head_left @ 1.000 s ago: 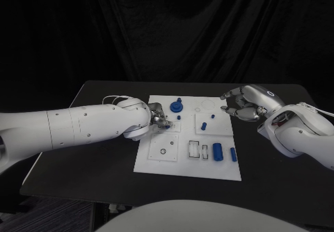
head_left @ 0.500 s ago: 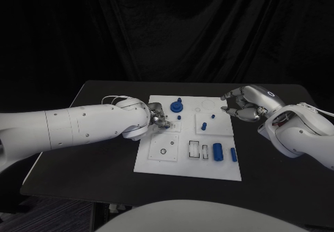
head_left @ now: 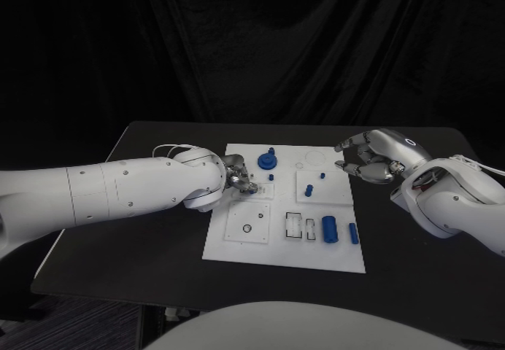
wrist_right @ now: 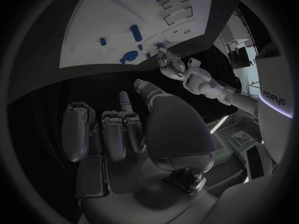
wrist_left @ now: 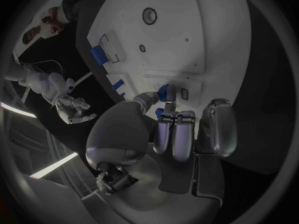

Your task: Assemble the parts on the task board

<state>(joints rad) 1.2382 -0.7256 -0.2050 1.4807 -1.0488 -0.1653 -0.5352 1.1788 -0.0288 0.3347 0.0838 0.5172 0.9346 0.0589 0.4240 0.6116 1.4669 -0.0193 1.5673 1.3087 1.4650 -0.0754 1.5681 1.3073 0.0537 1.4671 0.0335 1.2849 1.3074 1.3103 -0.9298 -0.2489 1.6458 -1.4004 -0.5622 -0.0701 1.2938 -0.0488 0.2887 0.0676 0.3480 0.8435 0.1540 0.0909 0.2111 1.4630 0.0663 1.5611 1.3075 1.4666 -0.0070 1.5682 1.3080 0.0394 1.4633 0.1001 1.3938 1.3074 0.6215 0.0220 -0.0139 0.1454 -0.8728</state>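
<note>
The white task board (head_left: 284, 251) lies in the middle of the black worktop (head_left: 157, 240). The left hand (head_left: 238, 178) is low over the left side of the board, at a small raised square plate, and in the left wrist view its thumb and one finger pinch a small blue part (wrist_left: 164, 91) just at that plate. So this hand is grasping the part, and I judge the step is to seat it in its place there. The right hand (head_left: 368, 159) hovers above the far right edge of the board with its fingers curled and nothing in them, so it is loosely curled and idle. More blue parts wait on the board: a round gear (head_left: 267, 161) at the far side, a small peg (head_left: 309, 191) in the middle, and a thick cylinder (head_left: 328, 227) with a thin bar (head_left: 352, 233) beside it at the near right. To do the step well, I think the hand should keep the part upright, line it up with the opening before pressing, push straight down gently, and let go only when the part sits flat. The fingers hide the opening itself, so I cannot tell how deep the part is now.
</note>
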